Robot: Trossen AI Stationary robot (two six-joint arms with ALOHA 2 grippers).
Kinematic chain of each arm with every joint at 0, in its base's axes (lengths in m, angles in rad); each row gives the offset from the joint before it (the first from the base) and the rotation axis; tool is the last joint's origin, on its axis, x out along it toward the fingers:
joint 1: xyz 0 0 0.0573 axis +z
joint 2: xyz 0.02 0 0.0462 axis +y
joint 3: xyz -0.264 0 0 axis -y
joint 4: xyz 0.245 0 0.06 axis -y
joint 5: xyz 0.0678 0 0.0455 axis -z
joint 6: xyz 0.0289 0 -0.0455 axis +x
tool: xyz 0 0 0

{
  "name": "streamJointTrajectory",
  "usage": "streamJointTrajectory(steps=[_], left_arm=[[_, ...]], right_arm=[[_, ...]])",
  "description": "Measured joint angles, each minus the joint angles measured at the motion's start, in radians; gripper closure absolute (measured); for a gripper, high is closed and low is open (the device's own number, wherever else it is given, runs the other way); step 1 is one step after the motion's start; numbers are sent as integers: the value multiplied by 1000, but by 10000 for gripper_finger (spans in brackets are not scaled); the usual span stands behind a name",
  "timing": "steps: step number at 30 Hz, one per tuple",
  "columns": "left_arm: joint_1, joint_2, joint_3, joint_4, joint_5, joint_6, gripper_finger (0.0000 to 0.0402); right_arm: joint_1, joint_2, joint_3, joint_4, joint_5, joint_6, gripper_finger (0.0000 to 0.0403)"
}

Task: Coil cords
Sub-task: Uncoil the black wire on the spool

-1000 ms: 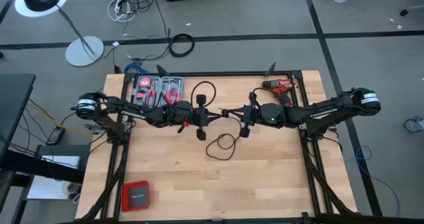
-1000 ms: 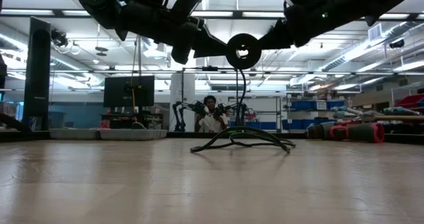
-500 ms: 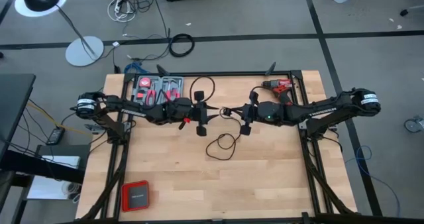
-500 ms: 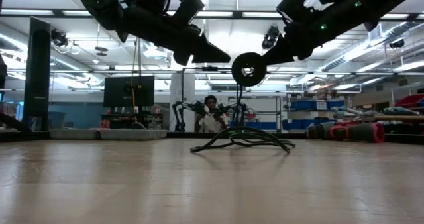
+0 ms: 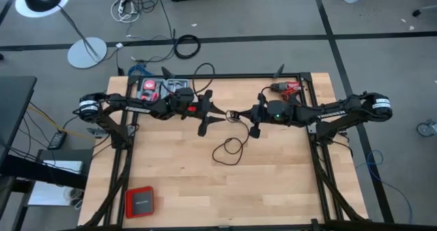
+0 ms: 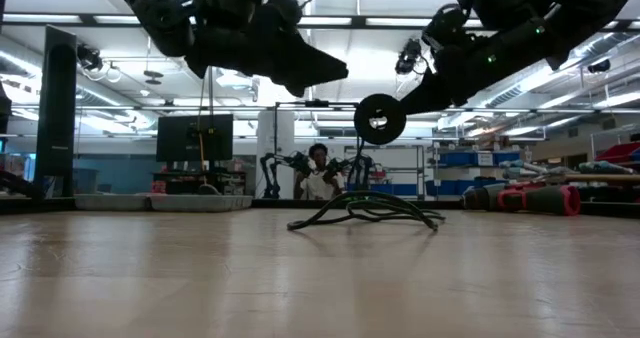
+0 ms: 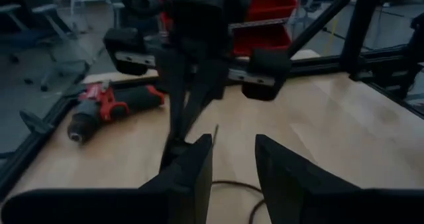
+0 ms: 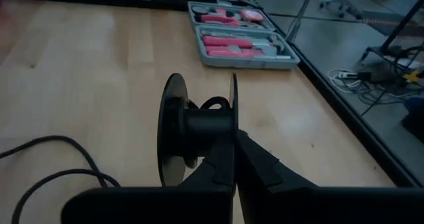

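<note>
My right gripper (image 5: 240, 115) is shut on a small black spool (image 8: 199, 128) held above the table's middle; the spool also shows in the low view (image 6: 380, 118). The thin black cord (image 5: 229, 150) lies mostly as a loose loop on the wood below it, and a short turn of it sits on the spool's hub (image 8: 212, 105). The cord's heap shows in the low view (image 6: 365, 210). My left gripper (image 5: 213, 116) is open and empty, pointing at the spool from the table's left, a little apart from it (image 7: 233, 151). My right gripper pinches the rim of one spool flange (image 8: 232, 121) between its two fingers. The fingers come level from the table's right side. The spool is lifted clear of the table with its axle lying level.
A grey case of pink tools (image 5: 162, 91) lies at the far left by the left arm. A red drill (image 5: 287, 89) lies at the far right. A red and black box (image 5: 139, 202) sits at the near left corner. A person shows in the room beyond (image 6: 318, 173).
My left gripper has drawn up and a little toward the far edge, away from the spool, and has turned about its own axis. My right gripper has sunk a little with the spool. The cord loop on the table has stayed put.
</note>
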Motion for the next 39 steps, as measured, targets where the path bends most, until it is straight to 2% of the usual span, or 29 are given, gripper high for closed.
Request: streamJointTrajectory(steps=[13, 19, 23, 26, 28, 33, 39], left_arm=[[-1, 0, -1, 24, 106, -18, 285], [-23, 0, -1, 151, 173, -81, 285], [-72, 0, -1, 332, 197, -153, 285], [-104, 0, -1, 440, 167, -233, 285], [-107, 0, 0, 453, 105, -305, 285], [-86, 0, -1, 367, -22, -414, 285], [-61, -27, 13, 246, -25, -410, 290]], right_arm=[[-21, -49, 0, -16, -33, 40, 403], [-23, -99, 0, -10, -88, 96, 403], [-23, -127, 0, 0, -124, 121, 403], [-26, -132, 0, -9, -138, 131, 403], [-26, -132, 0, -15, -141, 156, 403], [-25, -135, 0, -30, -136, 187, 403], [-25, -175, 0, -76, -132, 217, 403]])
